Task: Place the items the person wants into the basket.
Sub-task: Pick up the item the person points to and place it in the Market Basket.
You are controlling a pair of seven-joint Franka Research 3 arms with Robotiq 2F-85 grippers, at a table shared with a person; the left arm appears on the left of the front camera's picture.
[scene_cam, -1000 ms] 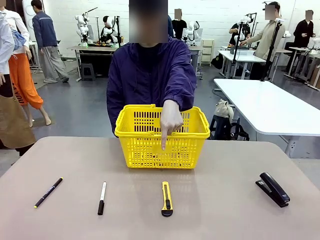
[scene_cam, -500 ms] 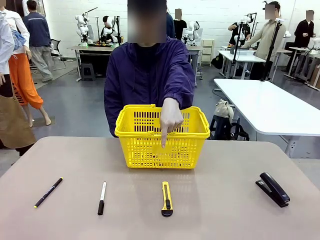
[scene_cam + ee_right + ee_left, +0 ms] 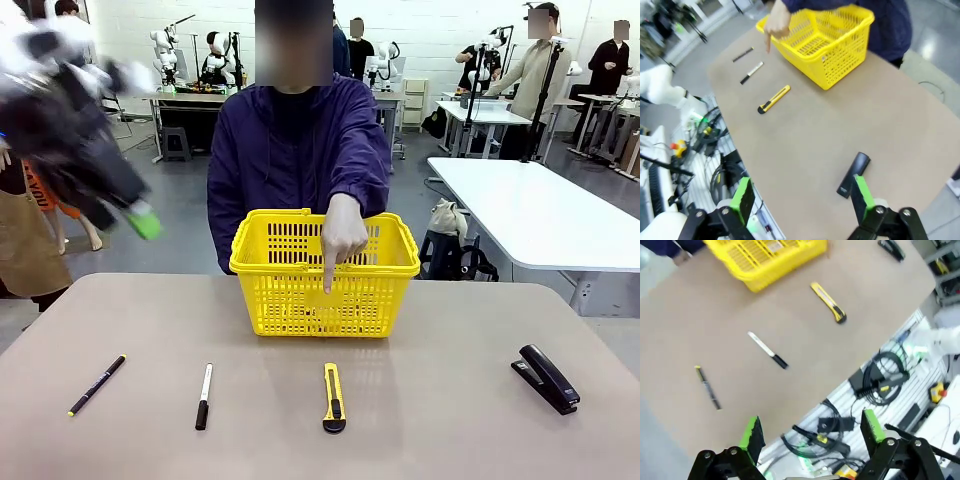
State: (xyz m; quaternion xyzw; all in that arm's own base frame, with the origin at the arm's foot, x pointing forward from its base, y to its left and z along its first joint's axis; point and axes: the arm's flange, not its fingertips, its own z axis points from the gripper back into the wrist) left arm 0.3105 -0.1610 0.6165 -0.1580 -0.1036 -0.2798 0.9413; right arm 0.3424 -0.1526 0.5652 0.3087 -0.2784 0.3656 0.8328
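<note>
A busy workshop stretches behind a tan table (image 3: 450,340), where a person in a dark navy jacket stands at the far side. The yellow basket (image 3: 325,290) sits at the far middle of the table, just in front of them, and looks empty from the right wrist view. The person's hand (image 3: 342,238) hangs over the basket's near rim, index finger straight down, aimed along the line of the utility knife (image 3: 334,397). The knife lies flat near the robot's edge, well short of the basket, its length pointing toward it. To its left lie a white marker (image 3: 203,396) and, further left, a thin black pen (image 3: 97,384). The black stapler (image 3: 546,378) rests alone at the far right.

The left gripper (image 3: 812,427) is high over the left side of the table (a blurred shape in the front view), fingers spread wide with nothing between them. The right gripper (image 3: 802,195) is likewise wide open and empty, looking down from above the right side of the table, with the stapler nearest it.

This reads as the choosing step: the person signals the knife and nothing is picked yet. The next move likely calls for one gripper to come down over the knife, turn its jaws across the narrow body, close, lift, and carry it over the rim, clear of the pointing hand.
</note>
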